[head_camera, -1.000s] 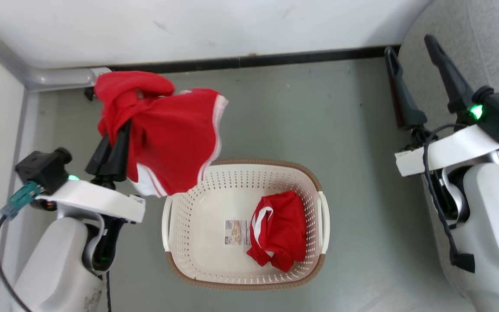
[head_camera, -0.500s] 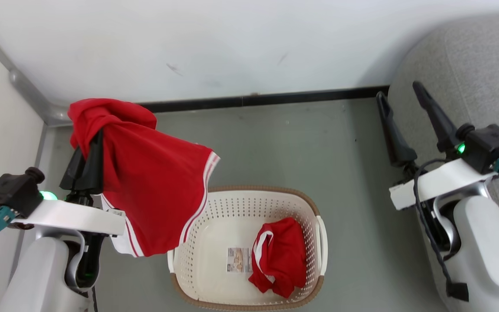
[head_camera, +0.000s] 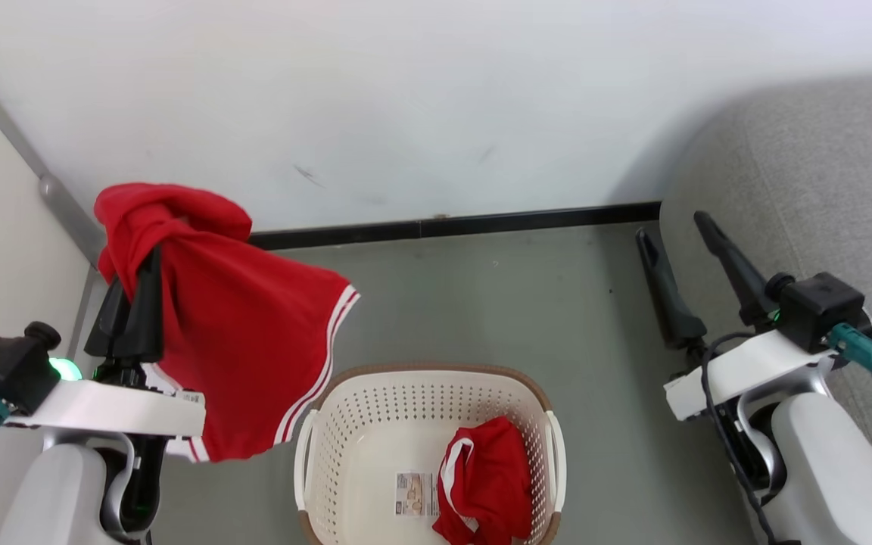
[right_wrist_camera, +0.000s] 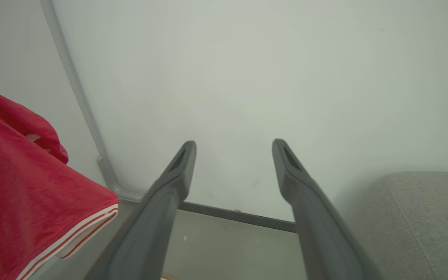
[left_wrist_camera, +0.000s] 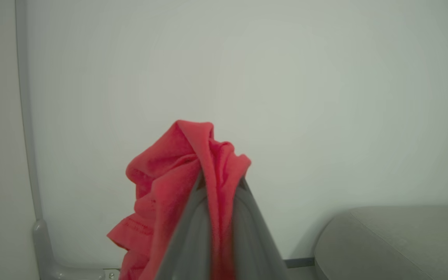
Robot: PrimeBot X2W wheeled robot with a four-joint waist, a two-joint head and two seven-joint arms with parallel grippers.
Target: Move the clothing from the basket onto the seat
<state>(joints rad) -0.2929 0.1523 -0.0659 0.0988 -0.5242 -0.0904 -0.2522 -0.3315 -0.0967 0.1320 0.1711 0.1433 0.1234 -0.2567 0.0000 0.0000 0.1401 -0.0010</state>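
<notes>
One red garment (head_camera: pixel 489 481) in cream basket (head_camera: pixel 375 409), left pincer (left_wrist_camera: pixel 221 182) clamped on second red garment (head_camera: pixel 247 341), right pincer (head_camera: pixel 671 227) apart

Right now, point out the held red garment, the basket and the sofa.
held red garment (head_camera: pixel 254 333), head view, middle of hanging panel
basket (head_camera: pixel 428 369), head view, far brown rim
sofa (head_camera: pixel 807 174), head view, grey upholstery

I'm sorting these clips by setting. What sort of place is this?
Probably a corner of a home-like room or mock living area: a grey upholstered sofa stands by a plain white wall, and a laundry basket holding red clothing sits on the grey floor.
</notes>
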